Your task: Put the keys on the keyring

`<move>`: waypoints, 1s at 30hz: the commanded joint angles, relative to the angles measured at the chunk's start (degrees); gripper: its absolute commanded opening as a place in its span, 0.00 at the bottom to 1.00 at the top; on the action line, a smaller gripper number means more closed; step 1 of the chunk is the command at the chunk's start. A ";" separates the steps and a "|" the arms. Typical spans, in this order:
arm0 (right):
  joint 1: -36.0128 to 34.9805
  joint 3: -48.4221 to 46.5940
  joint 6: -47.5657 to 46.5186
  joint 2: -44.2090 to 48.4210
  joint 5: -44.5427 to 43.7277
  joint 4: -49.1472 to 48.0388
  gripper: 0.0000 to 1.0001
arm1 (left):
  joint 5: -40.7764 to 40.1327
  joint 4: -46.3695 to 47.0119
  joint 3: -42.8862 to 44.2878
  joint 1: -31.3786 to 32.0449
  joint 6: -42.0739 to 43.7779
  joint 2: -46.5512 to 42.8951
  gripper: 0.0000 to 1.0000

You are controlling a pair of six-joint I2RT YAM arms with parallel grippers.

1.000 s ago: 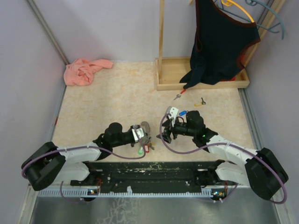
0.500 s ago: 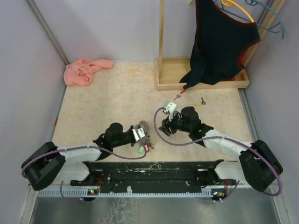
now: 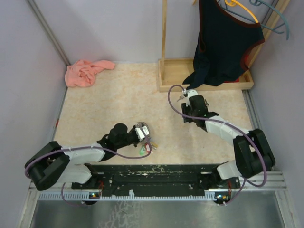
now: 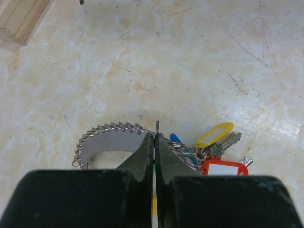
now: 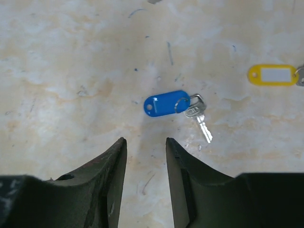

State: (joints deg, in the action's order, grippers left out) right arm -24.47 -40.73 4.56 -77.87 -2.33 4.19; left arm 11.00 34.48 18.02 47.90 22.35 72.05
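My left gripper [image 4: 155, 137] is shut on a thin metal loop of the keyring [image 4: 107, 142], a grey ring edged with silvery coil. Its bunch of yellow [image 4: 213, 135] and red tags [image 4: 223, 167] lies on the floor just to the right. From above, the left gripper [image 3: 142, 131] is low at the centre with the tags [image 3: 146, 148] beside it. My right gripper [image 5: 146, 141] is open over bare floor. Just beyond its tips lies a small key with a blue tag [image 5: 166, 103]. A yellow tag [image 5: 272, 74] lies further right. From above, the right gripper [image 3: 188, 97] is near the wooden base.
A wooden stand base [image 3: 204, 81] with a dark garment [image 3: 225, 42] hanging over it stands at the back right. A pink cloth [image 3: 87, 72] lies in the back left corner. Walls close in both sides.
My right arm has swung away from the left gripper to the back right, over the blue-tagged key, and its jaws have narrowed. The left gripper stays shut on the keyring.
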 commanded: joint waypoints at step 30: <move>5.17 -12.95 4.42 -17.34 -2.62 2.65 0.00 | 0.65 -1.17 2.90 0.08 -1.47 0.25 0.01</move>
State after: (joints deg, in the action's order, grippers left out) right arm -19.70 -52.18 7.55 -97.30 -6.74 4.75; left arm 10.50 33.17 19.07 47.88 21.39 73.12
